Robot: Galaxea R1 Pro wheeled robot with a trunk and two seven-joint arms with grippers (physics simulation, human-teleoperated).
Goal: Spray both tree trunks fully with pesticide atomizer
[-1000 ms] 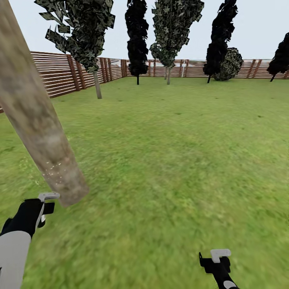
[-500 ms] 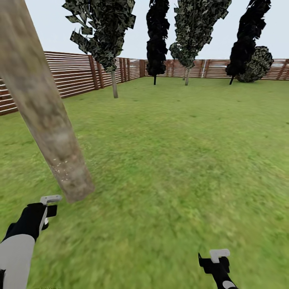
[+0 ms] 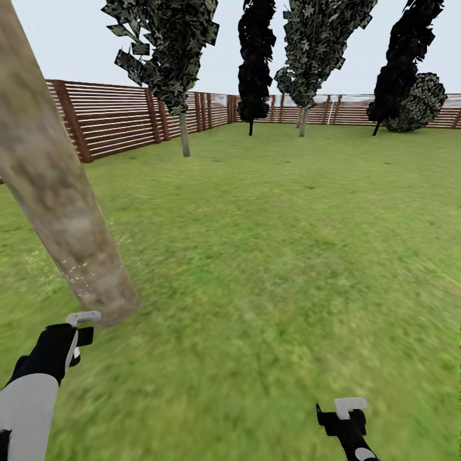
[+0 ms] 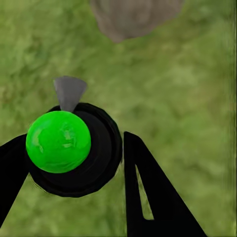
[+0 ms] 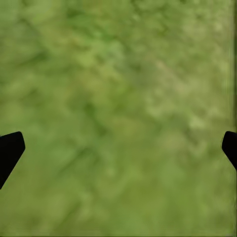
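Swinging my view left again since the half-second mark, sprayer in hand.
My left gripper (image 4: 74,163) was clamped on the atomizer (image 4: 66,148), trunk (image 3: 61,198) just ahead, barely speckled; right gripper (image 5: 118,148) gaped empty.

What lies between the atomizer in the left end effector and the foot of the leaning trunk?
Nothing but grass. In the left wrist view the atomizer held by the left end effector faces the trunk across a bare green strip.

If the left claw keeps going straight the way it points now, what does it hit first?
Probably the grass: the left claw, shut on the atomizer, points down at the lawn, the tree trunk base just ahead. Depth is unclear.
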